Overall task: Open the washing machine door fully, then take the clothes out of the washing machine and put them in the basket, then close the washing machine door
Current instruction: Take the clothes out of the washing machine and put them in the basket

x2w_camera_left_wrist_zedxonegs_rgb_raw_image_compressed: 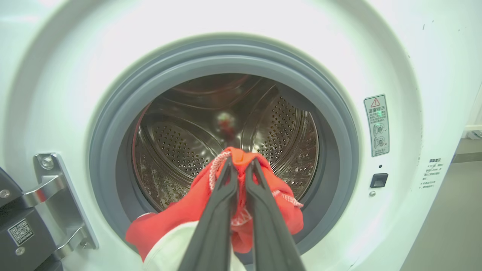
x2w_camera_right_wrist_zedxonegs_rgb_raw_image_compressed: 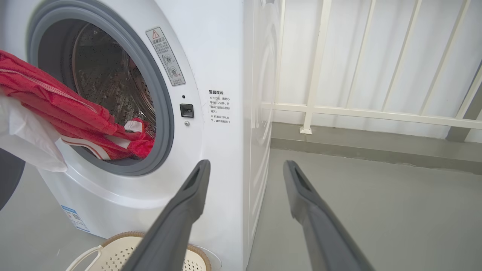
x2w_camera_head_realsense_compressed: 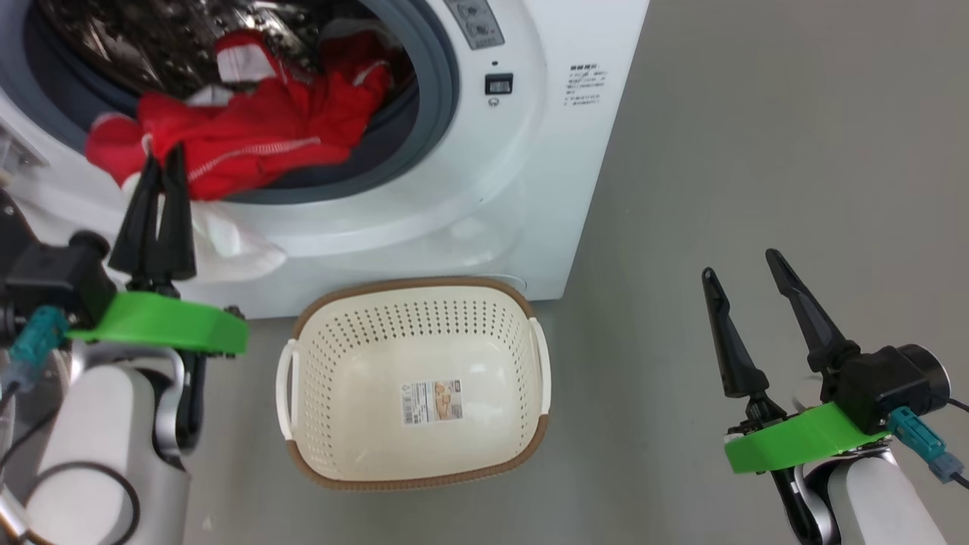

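The left gripper (x2w_camera_head_realsense_compressed: pixel 165 155) pinches the red clothes (x2w_camera_head_realsense_compressed: pixel 250 144), which hang half out of the washing machine (x2w_camera_head_realsense_compressed: pixel 530 151). The right gripper (x2w_camera_head_realsense_compressed: pixel 740 263) is wide open, holding nothing. The basket (x2w_camera_head_realsense_compressed: pixel 412 282) sits on the grey floor (x2w_camera_head_realsense_compressed: pixel 757 151) below. A white railing (x2w_camera_right_wrist_zedxonegs_rgb_raw_image_compressed: pixel 376 114) stands nearby.

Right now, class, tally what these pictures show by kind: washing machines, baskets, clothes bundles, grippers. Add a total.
Washing machine: 1
Basket: 1
Clothes bundle: 1
Grippers: 2, the left gripper and the right gripper
Total: 5
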Robot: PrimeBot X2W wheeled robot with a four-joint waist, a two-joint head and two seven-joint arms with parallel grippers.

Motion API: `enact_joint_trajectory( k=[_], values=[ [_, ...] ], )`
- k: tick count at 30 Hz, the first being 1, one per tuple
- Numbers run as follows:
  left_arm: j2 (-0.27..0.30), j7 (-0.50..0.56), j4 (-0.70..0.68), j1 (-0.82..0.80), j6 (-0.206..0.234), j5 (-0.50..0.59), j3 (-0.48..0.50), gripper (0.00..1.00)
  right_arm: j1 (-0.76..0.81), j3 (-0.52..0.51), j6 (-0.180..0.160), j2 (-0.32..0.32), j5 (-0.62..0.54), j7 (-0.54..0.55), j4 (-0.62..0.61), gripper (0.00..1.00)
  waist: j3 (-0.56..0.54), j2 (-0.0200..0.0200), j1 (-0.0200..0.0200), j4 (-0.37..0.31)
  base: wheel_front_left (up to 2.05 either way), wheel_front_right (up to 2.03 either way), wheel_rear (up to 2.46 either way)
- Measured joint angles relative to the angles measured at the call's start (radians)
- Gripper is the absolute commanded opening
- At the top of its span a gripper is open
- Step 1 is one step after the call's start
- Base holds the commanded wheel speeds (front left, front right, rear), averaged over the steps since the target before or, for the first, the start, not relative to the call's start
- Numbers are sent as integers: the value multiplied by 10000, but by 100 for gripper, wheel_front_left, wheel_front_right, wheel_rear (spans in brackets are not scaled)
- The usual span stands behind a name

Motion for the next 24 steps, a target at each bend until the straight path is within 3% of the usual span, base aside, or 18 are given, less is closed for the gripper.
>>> enact_joint_trajectory(
  k=[15, 24],
  values=[
    [-203, 245, -1308, 1973, 50, 61, -324, 0, 590, -161, 0, 13, 0, 0, 107, 100, -1033, 0, 0, 107, 0, 0, 0],
    [-669, 593, -1099, 2503, -15, -395, -746, 0, 588, -115, 0, 15, 86, 0, 71, 100, -832, 0, 0, 52, 0, 0, 0]
  ],
)
